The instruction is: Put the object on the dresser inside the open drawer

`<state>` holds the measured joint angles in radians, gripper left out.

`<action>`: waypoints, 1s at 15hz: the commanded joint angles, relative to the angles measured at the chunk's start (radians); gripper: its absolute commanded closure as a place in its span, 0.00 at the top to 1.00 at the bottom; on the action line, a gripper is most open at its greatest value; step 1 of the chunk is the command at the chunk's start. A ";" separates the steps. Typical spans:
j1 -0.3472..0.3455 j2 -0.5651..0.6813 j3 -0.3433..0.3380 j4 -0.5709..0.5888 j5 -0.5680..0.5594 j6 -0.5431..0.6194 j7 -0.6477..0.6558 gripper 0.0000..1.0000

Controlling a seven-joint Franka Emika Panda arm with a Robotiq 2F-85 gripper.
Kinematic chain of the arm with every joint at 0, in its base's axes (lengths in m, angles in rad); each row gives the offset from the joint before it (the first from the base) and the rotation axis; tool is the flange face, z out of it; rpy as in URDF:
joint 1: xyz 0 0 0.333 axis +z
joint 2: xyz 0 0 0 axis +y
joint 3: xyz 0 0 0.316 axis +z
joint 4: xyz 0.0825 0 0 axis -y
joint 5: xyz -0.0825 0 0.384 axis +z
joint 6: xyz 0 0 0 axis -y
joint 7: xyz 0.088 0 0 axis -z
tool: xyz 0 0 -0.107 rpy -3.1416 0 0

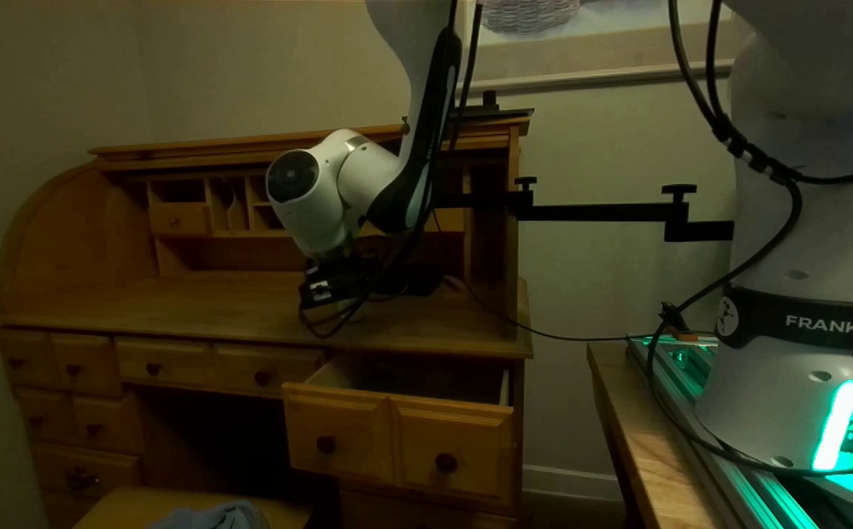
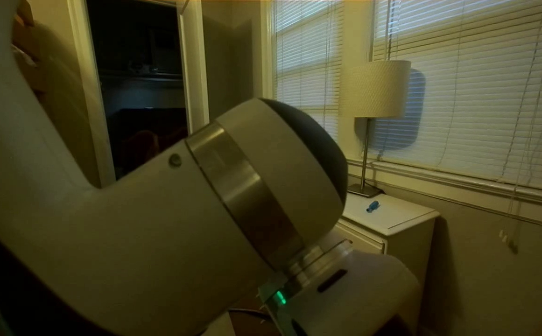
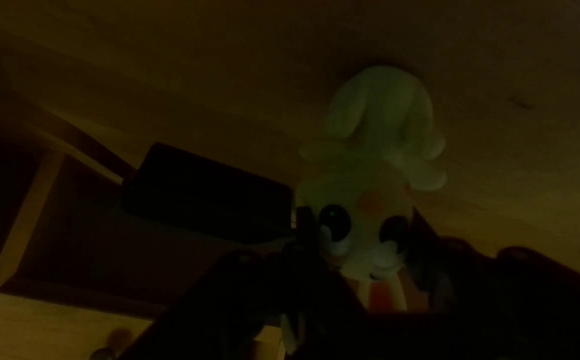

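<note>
In an exterior view, near three o'clock, white letters [image 1: 837, 324] say "FRANKA E", and the next letter is cut off. They are on the black band [image 1: 823, 343] around the robot's base [image 1: 771, 411]. A round sign [image 1: 727, 317] sits at nine o'clock from them.

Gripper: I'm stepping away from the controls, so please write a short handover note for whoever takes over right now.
Gripper: low over the desk, jaws on either side of the head of the toy; too dark to tell whether they grip it.
Job's things: the toy is between the jaws, perhaps touching the desk, which I can't confirm; the drawer stands open below.
Done: drawer open, jaws at the toy.
Left: probably confirm the grip, lift, carry it over the drawer, lower and release inside.
</note>
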<state>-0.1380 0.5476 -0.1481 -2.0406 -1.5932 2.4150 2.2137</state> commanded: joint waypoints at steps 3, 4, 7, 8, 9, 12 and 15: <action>-0.049 -0.028 0.043 -0.011 0.053 0.051 -0.051 0.15; -0.053 -0.033 0.048 -0.016 0.068 0.061 -0.080 0.13; -0.069 -0.053 0.057 -0.028 0.125 0.110 -0.175 0.11; -0.072 -0.060 0.058 -0.032 0.149 0.126 -0.211 0.10; -0.073 -0.068 0.058 -0.037 0.180 0.138 -0.251 0.08; -0.076 -0.085 0.060 -0.052 0.272 0.185 -0.384 0.08; -0.069 -0.104 0.057 -0.075 0.368 0.215 -0.518 0.08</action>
<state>-0.1944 0.4849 -0.1043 -2.0610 -1.3216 2.5885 1.8238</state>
